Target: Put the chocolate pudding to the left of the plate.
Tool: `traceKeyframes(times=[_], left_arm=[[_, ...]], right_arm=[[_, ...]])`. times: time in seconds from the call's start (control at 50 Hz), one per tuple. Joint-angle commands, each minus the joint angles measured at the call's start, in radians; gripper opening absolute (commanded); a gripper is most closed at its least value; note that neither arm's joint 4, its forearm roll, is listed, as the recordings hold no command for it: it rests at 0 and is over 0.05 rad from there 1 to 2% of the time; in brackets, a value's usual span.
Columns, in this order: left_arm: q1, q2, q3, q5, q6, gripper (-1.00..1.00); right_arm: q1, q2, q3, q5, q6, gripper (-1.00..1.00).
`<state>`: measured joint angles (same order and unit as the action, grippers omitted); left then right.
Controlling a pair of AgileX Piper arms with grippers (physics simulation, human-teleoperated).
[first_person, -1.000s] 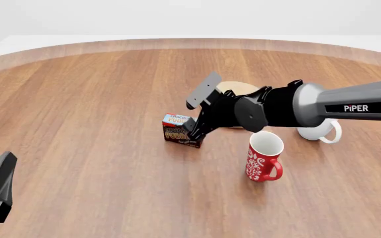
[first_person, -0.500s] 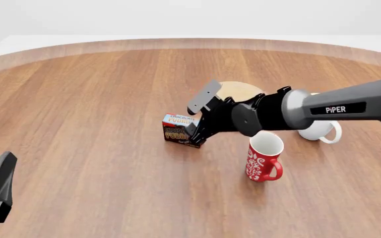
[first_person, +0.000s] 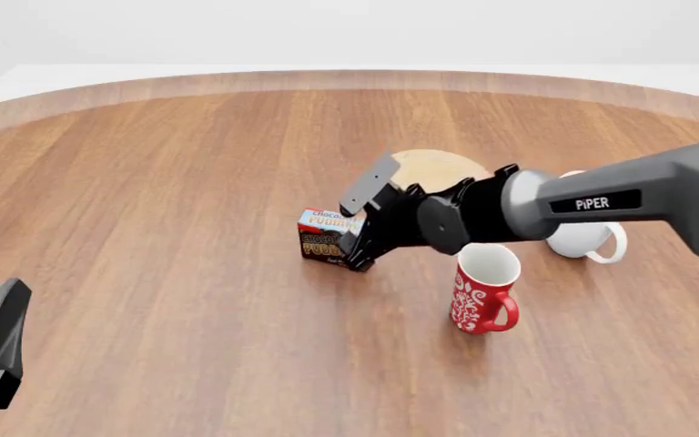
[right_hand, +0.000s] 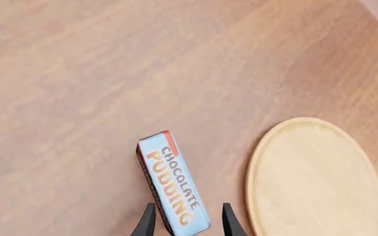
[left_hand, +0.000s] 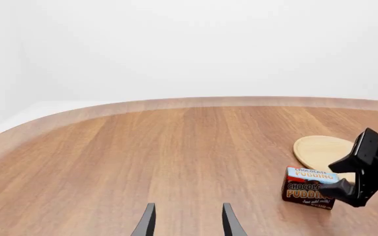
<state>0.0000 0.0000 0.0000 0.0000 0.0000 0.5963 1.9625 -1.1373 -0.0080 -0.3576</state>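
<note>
Grasping stage: the pudding box (first_person: 325,235) stands on the surface (first_person: 143,228) just left of the plate (first_person: 440,167). We see our right claw (first_person: 359,225) open, fingers either side of the box. We judge a lift comes next. The left claw (left_hand: 186,222) rests spread apart.

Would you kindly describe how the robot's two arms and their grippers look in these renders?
The right arm is a smooth grey tube marked "PiPER" in white, ending in bulky black rounded joints and a dark grey flat plate. Its right gripper has two thin, dark, pointed fingers. Of the left arm, only a black angular wedge shows in the front view; the left gripper has matching dark tapered fingers. No cables are visible.
</note>
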Motion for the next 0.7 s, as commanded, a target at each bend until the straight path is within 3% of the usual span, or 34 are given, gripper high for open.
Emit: traceKeyframes(times=[0.02, 0.14, 0.16, 0.64, 0.7], left_arm=[[0.0, 0.0, 0.0, 0.0, 0.0, 1.0], [0.0, 0.0, 0.0, 0.0, 0.0, 1.0], [0.0, 0.0, 0.0, 0.0, 0.0, 1.0], [0.0, 0.0, 0.0, 0.0, 0.0, 1.0], [0.0, 0.0, 0.0, 0.0, 0.0, 1.0]], right_arm=[[0.001, 0.013, 0.001, -0.008, 0.003, 1.0], [0.002, 0.014, 0.002, -0.012, 0.002, 1.0], [0.0, 0.014, 0.002, -0.015, 0.0, -1.0], [0.046, -0.121, 0.089, -0.01, 0.045, -1.0], [0.043, -0.142, 0.088, 0.013, 0.028, -1.0]])
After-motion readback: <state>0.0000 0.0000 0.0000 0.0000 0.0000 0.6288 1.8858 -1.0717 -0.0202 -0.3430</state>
